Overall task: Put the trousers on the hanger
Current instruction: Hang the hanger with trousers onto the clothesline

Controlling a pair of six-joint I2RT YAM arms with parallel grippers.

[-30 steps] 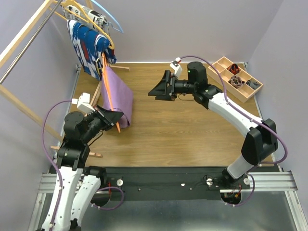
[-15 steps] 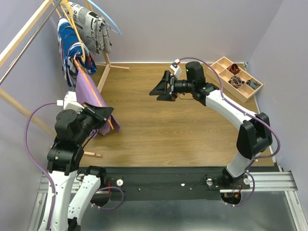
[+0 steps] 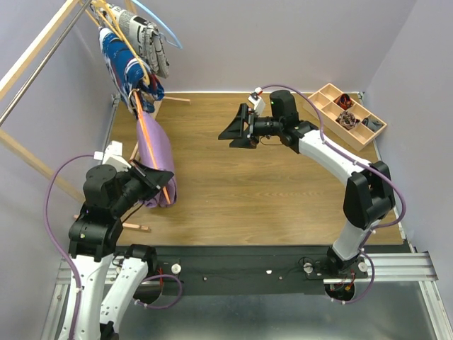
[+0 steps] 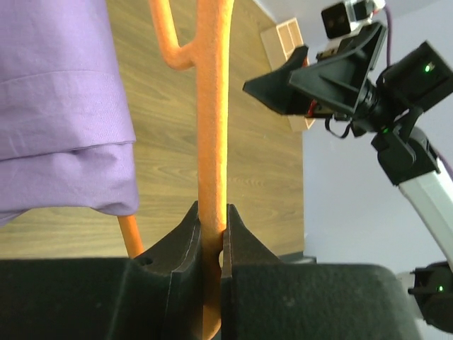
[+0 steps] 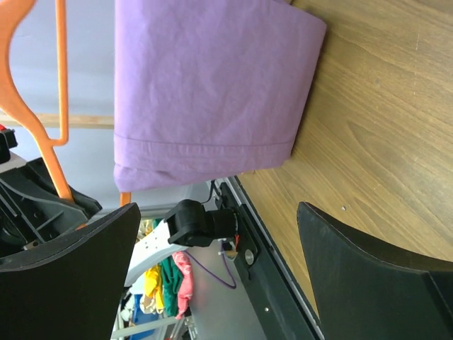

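The lilac trousers (image 3: 157,152) hang folded over the bar of the orange hanger (image 3: 150,145), above the left side of the table. My left gripper (image 3: 167,190) is shut on the hanger's near end. In the left wrist view both black fingers pinch the orange bar (image 4: 212,106) and the trousers (image 4: 56,106) drape to its left. My right gripper (image 3: 237,133) hovers open over the middle of the table, pointing at the trousers and touching nothing. Its wrist view looks between the spread fingers of the right gripper (image 5: 218,211) at the trousers (image 5: 212,85) and the hanger (image 5: 60,85).
A wooden clothes rack (image 3: 42,49) stands along the left wall, its foot (image 3: 133,227) on the table. A blue, white and red garment (image 3: 127,67) and a light blue hanger (image 3: 161,25) hang on it. A wooden compartment tray (image 3: 361,138) sits at the back right.
My left arm swung the hanger and trousers left toward the rack, then part of the way back right. The patterned garment on the rack swayed. The right arm shifted only slightly.
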